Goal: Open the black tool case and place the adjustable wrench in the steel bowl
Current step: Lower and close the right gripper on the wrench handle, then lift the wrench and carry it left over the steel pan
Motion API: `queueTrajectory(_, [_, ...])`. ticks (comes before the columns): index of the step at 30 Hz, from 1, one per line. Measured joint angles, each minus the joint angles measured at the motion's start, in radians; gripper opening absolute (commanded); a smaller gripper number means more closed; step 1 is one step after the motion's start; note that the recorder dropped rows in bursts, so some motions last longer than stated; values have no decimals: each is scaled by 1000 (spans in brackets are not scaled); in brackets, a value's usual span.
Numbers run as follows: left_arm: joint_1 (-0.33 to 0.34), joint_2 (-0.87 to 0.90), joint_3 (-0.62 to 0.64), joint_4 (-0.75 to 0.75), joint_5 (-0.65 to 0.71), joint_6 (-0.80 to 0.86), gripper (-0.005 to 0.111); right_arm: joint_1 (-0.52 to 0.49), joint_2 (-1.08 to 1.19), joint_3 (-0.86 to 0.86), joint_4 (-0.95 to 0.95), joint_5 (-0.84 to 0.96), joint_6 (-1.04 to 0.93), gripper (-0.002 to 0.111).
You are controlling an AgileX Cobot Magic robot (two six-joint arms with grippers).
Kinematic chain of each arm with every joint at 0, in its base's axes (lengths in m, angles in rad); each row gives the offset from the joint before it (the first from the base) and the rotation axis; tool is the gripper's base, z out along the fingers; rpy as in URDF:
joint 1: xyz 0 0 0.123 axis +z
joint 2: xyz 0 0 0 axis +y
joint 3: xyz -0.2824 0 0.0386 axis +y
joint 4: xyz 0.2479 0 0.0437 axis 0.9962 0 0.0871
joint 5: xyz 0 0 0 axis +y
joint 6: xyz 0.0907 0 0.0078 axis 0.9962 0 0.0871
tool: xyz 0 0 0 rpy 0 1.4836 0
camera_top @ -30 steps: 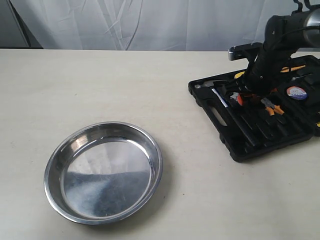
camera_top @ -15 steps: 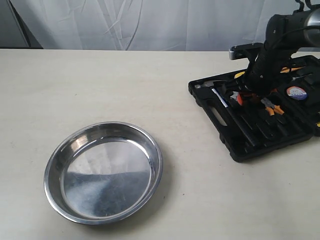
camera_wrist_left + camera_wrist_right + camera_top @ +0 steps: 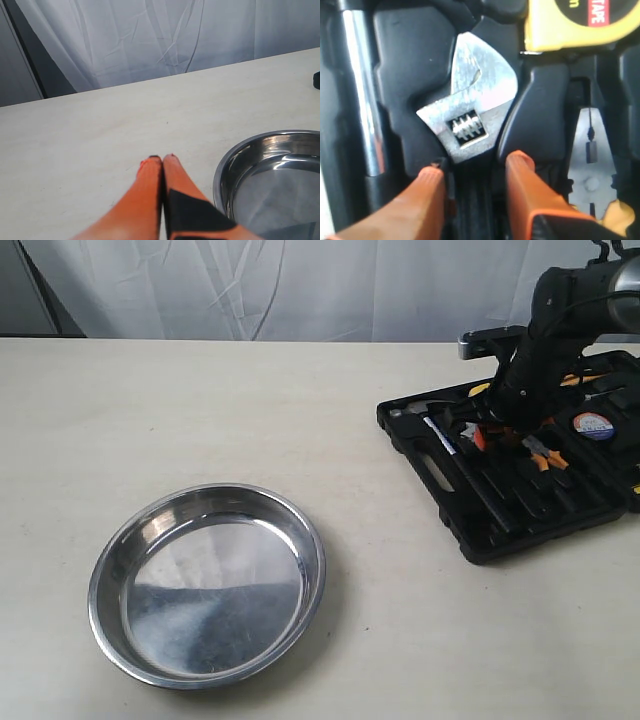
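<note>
- Right gripper (image 3: 476,430) hung low over the black tool case (image 3: 500,540) on the right side of the table (image 3: 200,410). Compared with a second before, I saw next to no shift in the arm (a hair's change of pose at most).
- Case lid lay back as before. The steel bowl (image 3: 210,590) had not moved and sat well apart from the case, toward the left front, with nothing in it.
- The adjustable wrench (image 3: 477,95) was still seated in its moulded recess, silver head and thumbwheel showing.
- In the right wrist view the gripper (image 3: 476,167) had its jaws parted, one orange finger (image 3: 520,165) on each side of the wrench's black handle just below the thumbwheel. I could not tell whether the pads touched it.
- Crowding the wrench: a chrome shaft (image 3: 362,100) in the next recess on one side, the pliers (image 3: 590,165) on the other, and a yellow tape measure (image 3: 580,20) just beyond the head.
- From the room, the arm itself hid most of the wrench, while the orange-handled pliers (image 3: 545,453) showed beside it.
- Left gripper (image 3: 162,159) hovered above bare table with its jaws pressed together, holding nothing, the bowl's rim (image 3: 222,170) just beside it.
</note>
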Motion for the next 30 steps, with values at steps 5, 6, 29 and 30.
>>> queueTrajectory(5, [0,0,0,0,0,0,0,0,0,-1,8,13,0,37])
queueTrajectory(6, [0,0,0,0,0,0,0,-2,0,-2,17,32,0,37])
queueTrajectory(29, [0,0,0,0,0,0,0,0,-32,24,23,91,-10,0])
queueTrajectory(30, [0,0,0,0,0,0,0,0,-36,25,23,91,-9,0])
